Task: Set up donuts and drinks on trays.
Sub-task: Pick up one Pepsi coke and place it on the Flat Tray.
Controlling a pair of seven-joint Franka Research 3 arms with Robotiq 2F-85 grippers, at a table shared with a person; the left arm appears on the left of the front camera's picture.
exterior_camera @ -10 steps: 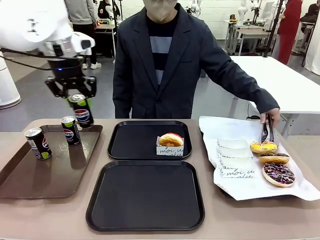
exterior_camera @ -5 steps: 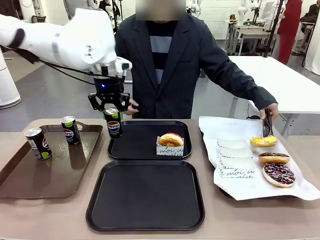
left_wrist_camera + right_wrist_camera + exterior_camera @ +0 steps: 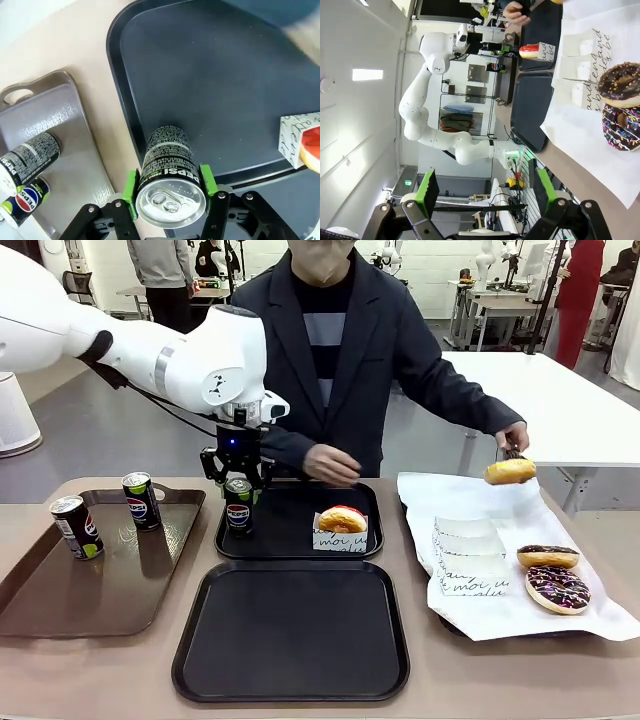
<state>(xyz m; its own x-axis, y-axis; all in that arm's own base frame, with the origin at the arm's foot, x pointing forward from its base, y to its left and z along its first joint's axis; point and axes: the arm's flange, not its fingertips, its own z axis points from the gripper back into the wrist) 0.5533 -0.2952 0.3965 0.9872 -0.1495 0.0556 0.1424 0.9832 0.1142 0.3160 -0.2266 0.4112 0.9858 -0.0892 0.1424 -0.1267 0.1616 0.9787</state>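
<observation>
One can (image 3: pixel 239 508) reached black tray (image 3: pixel 285 525); two cans (image 3: pixel 141 500) remain.

Black Pepsi can (image 3: pixel 239 510), 2 black trays (image 3: pixel 290 640), red-glazed donut (image 3: pixel 343 517), white script-printed sleeve (image 3: pixel 339 540)

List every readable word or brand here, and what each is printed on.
"PEPSI": the held can.
"moi", then unclear script: the donut's paper sleeve.
Fine print on that can: too small to read.
Script on the loose sleeves: too blurred to read.
</observation>
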